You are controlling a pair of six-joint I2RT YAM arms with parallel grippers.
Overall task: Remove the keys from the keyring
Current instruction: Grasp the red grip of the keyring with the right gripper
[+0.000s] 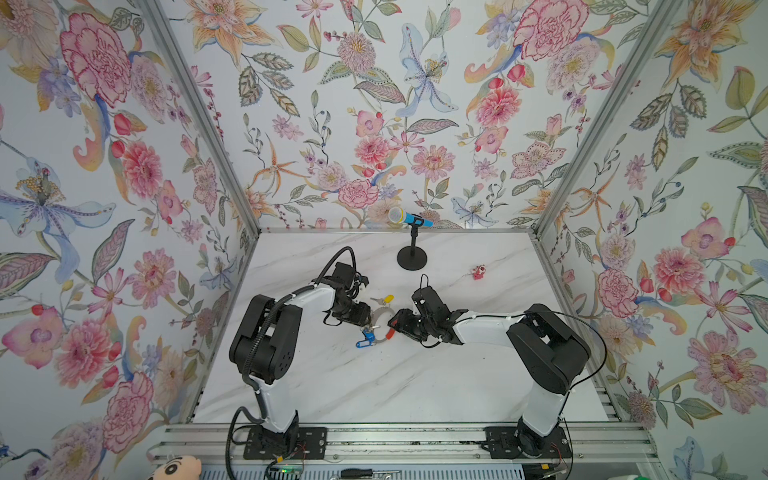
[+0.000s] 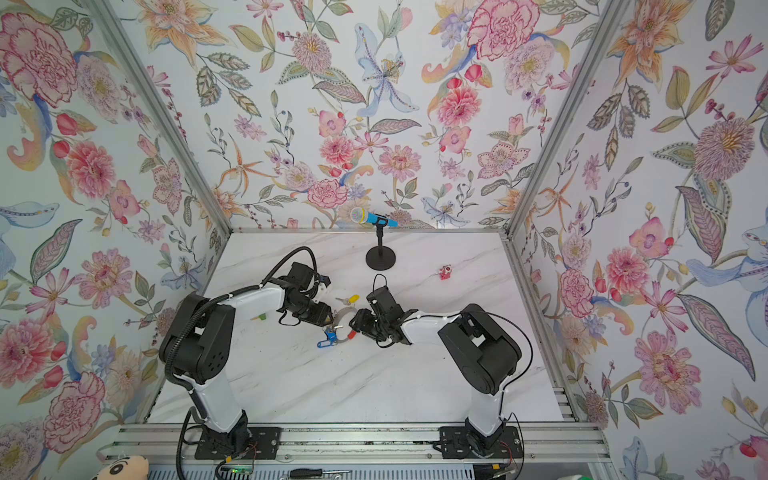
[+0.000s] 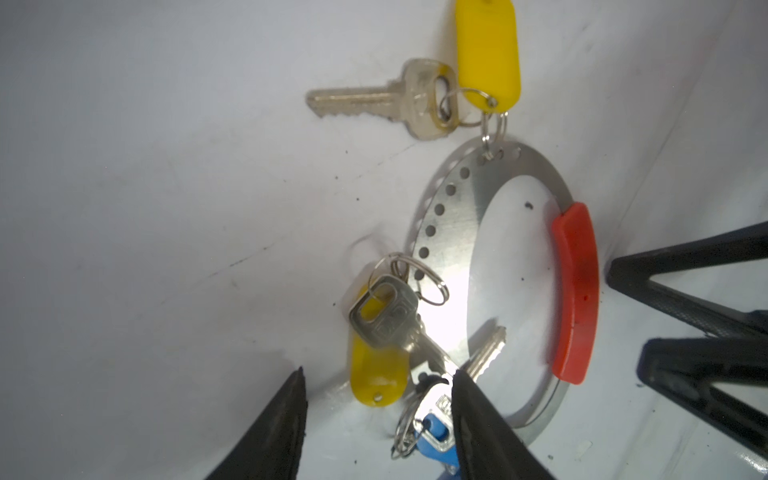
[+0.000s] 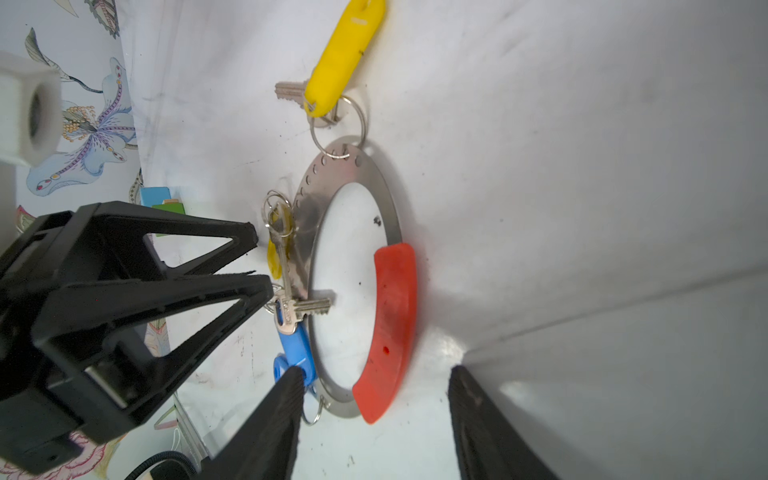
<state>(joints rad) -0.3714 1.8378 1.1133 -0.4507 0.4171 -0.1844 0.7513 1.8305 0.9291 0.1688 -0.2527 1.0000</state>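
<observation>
The keyring lies flat in the middle of the worktop, keys on it. The left pincer and right pincer are each spread apart, holding nothing. A pinch could slide the thin ring away.

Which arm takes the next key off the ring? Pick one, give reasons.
Left, likely: the left fingers stand open right at the bunched keys. The right fingers face the ring's red sleeve, better for steadying it.

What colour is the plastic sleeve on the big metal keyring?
Red. The sleeve on the keyring shows best in the right wrist view.
</observation>
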